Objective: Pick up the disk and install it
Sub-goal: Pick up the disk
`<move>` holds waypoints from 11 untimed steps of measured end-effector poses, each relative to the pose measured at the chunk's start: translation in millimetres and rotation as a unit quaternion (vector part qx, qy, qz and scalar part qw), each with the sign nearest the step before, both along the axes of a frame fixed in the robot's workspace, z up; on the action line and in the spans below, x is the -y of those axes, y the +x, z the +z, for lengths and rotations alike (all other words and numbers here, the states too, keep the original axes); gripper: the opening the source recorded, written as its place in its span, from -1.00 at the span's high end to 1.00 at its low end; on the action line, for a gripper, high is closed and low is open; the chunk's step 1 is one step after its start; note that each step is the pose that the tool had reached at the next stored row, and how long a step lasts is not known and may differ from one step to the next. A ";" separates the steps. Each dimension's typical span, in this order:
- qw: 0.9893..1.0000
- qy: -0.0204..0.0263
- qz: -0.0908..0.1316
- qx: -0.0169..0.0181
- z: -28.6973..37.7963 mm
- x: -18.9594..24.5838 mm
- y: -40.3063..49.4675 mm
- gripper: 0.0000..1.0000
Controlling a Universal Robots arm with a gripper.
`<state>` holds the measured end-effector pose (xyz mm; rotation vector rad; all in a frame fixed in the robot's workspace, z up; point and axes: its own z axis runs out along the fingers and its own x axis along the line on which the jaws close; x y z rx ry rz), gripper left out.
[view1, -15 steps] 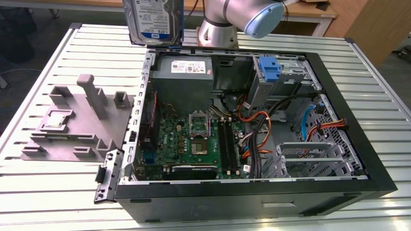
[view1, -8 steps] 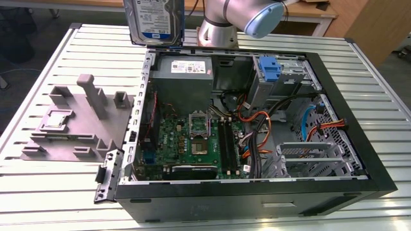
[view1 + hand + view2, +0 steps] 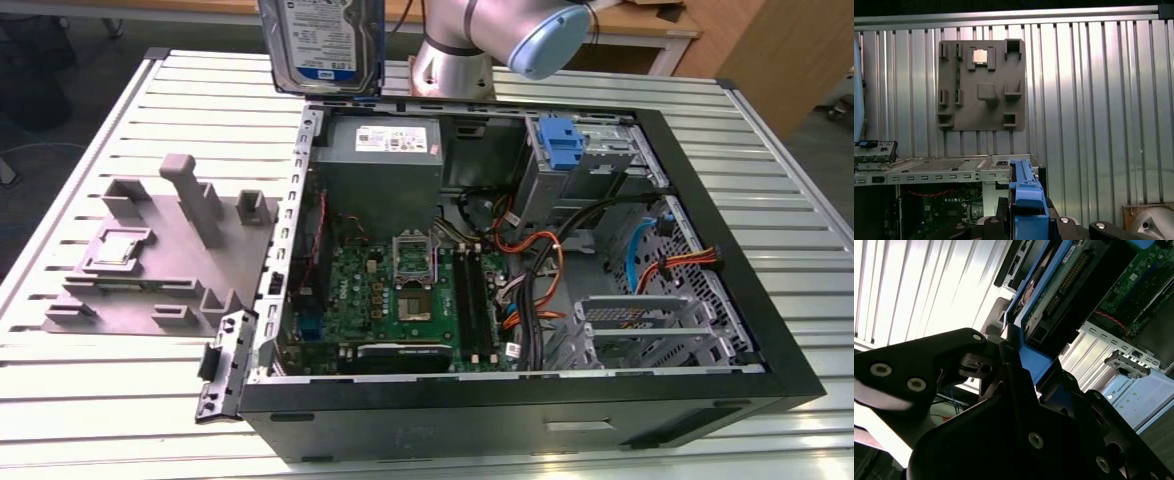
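Fingers point(image 3: 1011, 375) pinch disk point(image 3: 324, 45) by blue bracket point(image 3: 1026, 200); disk upright, aloft, clear above case point(image 3: 507, 400) rim.

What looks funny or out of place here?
The disk hangs on edge in the air by the open computer case, not inside it, because the claw grips it. Nothing looks spilled or broken.
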<state>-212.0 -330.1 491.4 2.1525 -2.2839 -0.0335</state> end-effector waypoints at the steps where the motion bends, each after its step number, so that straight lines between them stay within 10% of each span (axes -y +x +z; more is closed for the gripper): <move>1: 1.000 0.000 0.000 0.000 0.0 0.0 0.2 0.27; 11: 1.000 0.000 0.000 0.000 0.0 0.0 2.3 0.27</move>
